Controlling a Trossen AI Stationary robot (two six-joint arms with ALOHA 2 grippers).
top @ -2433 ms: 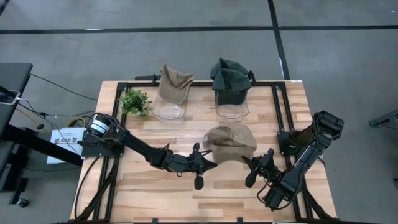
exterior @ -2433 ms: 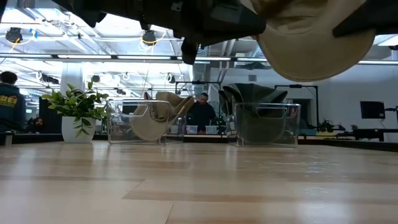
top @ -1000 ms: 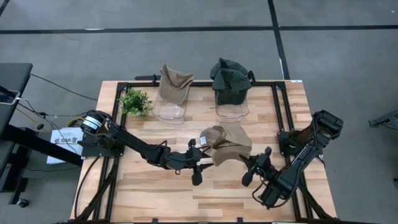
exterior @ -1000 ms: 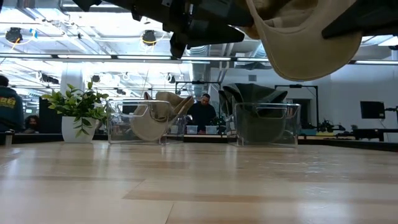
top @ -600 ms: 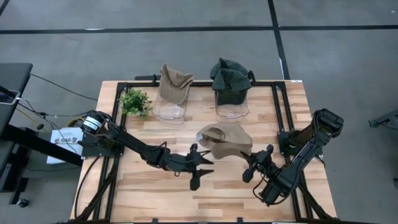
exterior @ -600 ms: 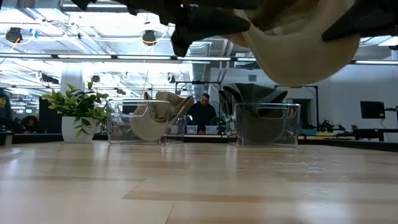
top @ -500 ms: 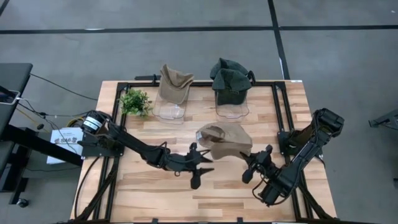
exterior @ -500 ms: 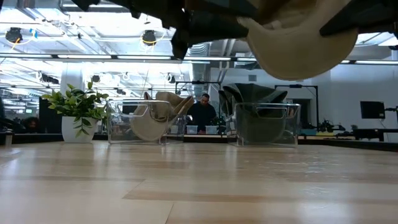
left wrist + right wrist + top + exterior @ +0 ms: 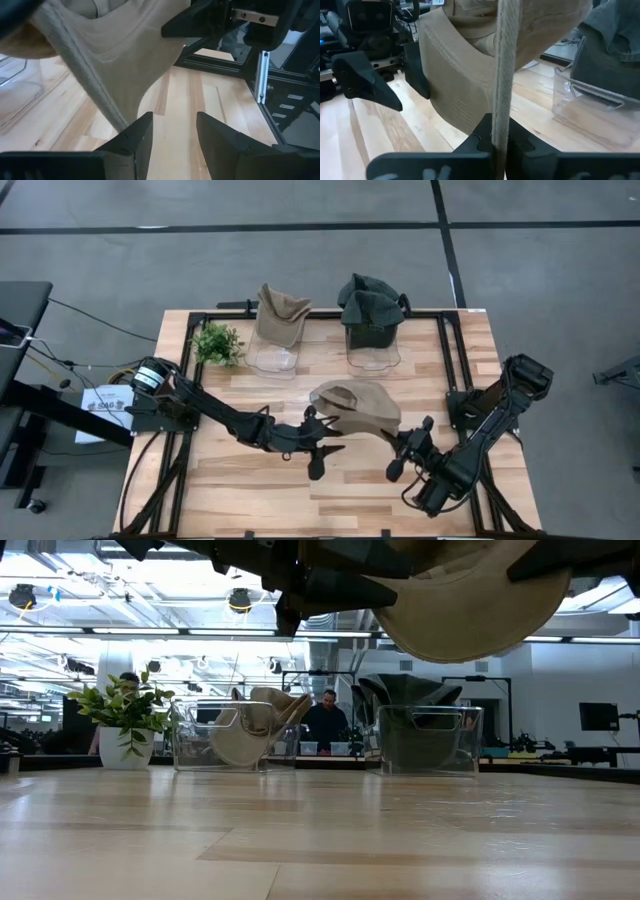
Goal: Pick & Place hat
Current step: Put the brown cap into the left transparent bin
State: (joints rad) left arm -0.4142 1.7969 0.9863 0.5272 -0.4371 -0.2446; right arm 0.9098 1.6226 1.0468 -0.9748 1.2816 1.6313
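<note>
Tan fabric is hanging from the right claw [image 9: 404, 448], clamped on the hat [image 9: 357, 406] above mid-counter [image 9: 250, 485]. Left claw [image 9: 322, 442] is waiting spread apart beside it. Risk: thin edge grip slipping, hat dropping short of the bins [image 9: 272, 355].

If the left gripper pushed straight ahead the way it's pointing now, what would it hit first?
Most likely the tan hat, hanging just past the open left gripper. The right gripper holds it by the edge. Beyond lies the right arm's frame, though depth is hard to judge.
</note>
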